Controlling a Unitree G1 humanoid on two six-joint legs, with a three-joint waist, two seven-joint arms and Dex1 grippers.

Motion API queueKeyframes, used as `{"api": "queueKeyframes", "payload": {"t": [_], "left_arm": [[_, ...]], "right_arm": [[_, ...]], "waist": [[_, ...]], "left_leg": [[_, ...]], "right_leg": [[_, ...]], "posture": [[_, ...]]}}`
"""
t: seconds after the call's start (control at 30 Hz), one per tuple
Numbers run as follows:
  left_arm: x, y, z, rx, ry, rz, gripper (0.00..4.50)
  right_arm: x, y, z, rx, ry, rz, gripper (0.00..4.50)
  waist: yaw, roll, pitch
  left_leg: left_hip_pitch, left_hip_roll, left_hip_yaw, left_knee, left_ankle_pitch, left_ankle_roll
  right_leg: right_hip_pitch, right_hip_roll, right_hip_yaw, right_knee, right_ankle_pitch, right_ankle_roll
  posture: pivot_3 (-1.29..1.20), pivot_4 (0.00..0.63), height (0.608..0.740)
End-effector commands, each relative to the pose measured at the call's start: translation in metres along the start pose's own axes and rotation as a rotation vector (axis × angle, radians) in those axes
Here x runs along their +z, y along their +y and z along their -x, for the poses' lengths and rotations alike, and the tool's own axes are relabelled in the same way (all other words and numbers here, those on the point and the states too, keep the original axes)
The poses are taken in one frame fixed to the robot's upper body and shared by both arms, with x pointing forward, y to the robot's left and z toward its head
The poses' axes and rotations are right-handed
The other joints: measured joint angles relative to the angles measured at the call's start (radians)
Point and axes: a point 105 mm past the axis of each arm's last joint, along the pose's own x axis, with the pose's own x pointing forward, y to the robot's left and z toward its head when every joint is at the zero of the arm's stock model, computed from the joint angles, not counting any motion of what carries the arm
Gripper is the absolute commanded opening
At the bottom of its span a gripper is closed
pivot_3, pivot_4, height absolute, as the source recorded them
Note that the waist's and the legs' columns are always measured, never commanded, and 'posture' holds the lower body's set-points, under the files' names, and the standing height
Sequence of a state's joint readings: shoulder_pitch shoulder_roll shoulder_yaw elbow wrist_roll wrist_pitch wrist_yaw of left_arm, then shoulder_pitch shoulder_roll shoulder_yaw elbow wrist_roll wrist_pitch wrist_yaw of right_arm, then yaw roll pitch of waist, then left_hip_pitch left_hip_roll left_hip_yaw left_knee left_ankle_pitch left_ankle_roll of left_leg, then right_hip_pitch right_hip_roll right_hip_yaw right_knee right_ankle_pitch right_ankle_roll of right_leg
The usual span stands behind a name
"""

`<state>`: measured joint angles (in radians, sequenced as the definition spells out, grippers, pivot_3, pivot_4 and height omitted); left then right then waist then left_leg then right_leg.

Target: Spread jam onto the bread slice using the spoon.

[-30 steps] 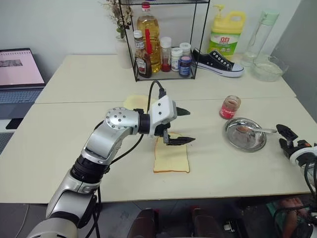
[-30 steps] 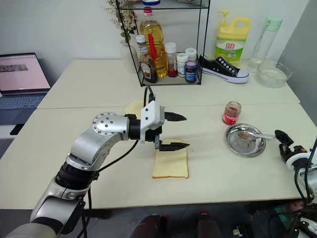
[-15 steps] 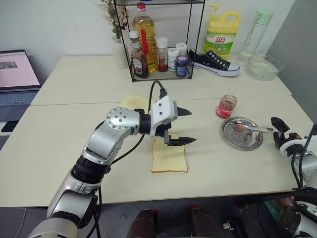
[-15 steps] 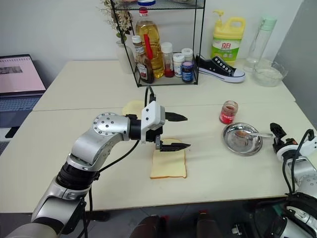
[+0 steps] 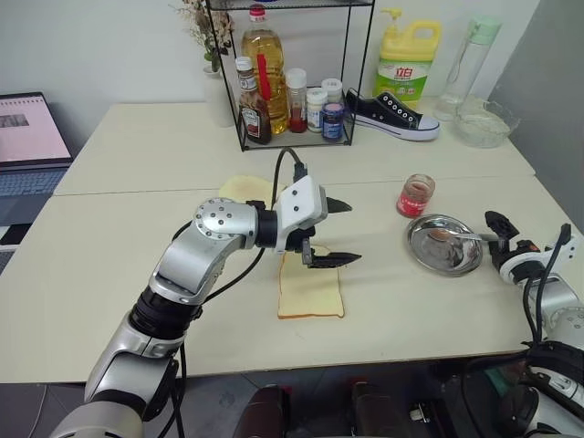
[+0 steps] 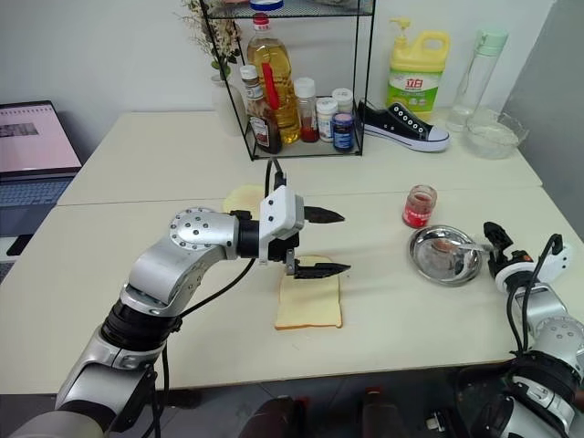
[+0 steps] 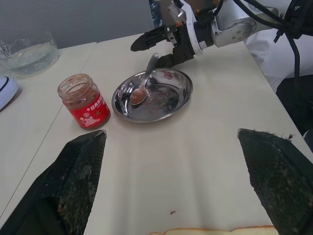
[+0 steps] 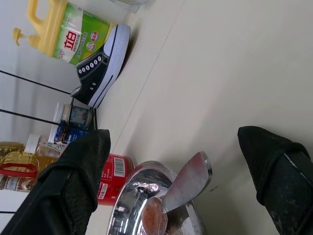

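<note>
The bread slice (image 5: 310,292) lies flat at the middle of the table. My left gripper (image 5: 339,233) hovers open high over its far end, pointing right, with nothing between the fingers. To the right, the spoon (image 5: 461,235) rests in a round steel dish (image 5: 452,263). Red-pink jam (image 8: 154,215) fills the spoon's bowl, and thin smears of it mark the dish. The spoon's handle (image 7: 151,62) sticks out over the rim toward my right gripper (image 7: 156,49). That gripper is open, with a finger on either side of the handle's tip, not touching it.
An open jam jar (image 5: 414,194) stands just behind the dish. Another pale slice (image 5: 246,189) lies behind my left arm. At the back are a wire rack of bottles (image 5: 292,82), a shoe (image 5: 392,114), a yellow jug (image 5: 401,64) and a glass bowl (image 5: 484,123). A laptop (image 5: 32,128) sits far left.
My right gripper has moved in toward the dish, up to the spoon's handle tip. The left arm has kept still; the camera has shifted slightly.
</note>
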<state>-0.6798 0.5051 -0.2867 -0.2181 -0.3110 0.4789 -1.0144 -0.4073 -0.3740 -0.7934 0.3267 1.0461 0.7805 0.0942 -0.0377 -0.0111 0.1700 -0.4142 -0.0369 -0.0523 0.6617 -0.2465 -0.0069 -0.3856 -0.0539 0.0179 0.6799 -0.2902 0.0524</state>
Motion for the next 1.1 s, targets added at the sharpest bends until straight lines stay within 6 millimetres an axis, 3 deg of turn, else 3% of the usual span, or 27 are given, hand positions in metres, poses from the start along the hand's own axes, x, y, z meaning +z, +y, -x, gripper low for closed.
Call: {"api": "queueKeyframes", "payload": {"t": [0.03, 0.23, 0.3, 0.7, 1.1], "left_arm": [[0.013, 0.002, 0.005, 0.019, -0.035, -0.038, 4.5], [0.013, 0.003, 0.005, 0.021, -0.034, -0.037, 4.5], [0.013, 0.003, 0.005, 0.021, -0.034, -0.038, 4.5], [0.013, 0.003, 0.006, 0.017, -0.032, -0.036, 4.5], [0.013, 0.004, 0.004, 0.011, -0.036, -0.039, 4.5]], "right_arm": [[-0.018, 0.0, -0.001, 0.005, 0.064, -0.021, 4.47], [-0.02, -0.004, 0.0, -0.01, 0.064, -0.023, 4.47], [-0.022, -0.005, 0.001, -0.018, 0.064, -0.017, 4.09], [-0.019, -0.005, 0.006, -0.017, 0.048, -0.001, 0.02], [-0.018, 0.005, 0.009, 0.013, 0.059, 0.063, 0.02]], "waist": [[0.0, 0.0, 0.0], [0.0, 0.0, 0.0], [0.0, 0.0, 0.0], [0.005, -0.002, -0.001], [0.006, -0.002, -0.001]], "left_leg": [[0.0, 0.0, 0.0, 0.0, 0.0, 0.0], [0.0, 0.0, 0.0, 0.0, 0.0, 0.0], [0.0, 0.0, 0.0, 0.0, 0.0, 0.0], [0.0, 0.0, 0.0, 0.0, 0.0, 0.0], [0.0, -0.001, -0.001, 0.0, 0.0, 0.0]], "right_leg": [[0.0, 0.0, 0.0, 0.0, 0.0, 0.0], [0.0, 0.0, 0.0, 0.0, 0.0, 0.0], [0.0, 0.0, 0.0, 0.0, 0.0, 0.0], [0.0, 0.0, 0.0, 0.0, 0.0, 0.0], [0.0, 0.0, 0.0, 0.0, 0.0, 0.0]], "posture": [[0.0, 0.15, 0.74], [0.0, 0.15, 0.74], [0.0, 0.15, 0.74], [0.0, 0.15, 0.74], [0.0, 0.15, 0.74]]}}
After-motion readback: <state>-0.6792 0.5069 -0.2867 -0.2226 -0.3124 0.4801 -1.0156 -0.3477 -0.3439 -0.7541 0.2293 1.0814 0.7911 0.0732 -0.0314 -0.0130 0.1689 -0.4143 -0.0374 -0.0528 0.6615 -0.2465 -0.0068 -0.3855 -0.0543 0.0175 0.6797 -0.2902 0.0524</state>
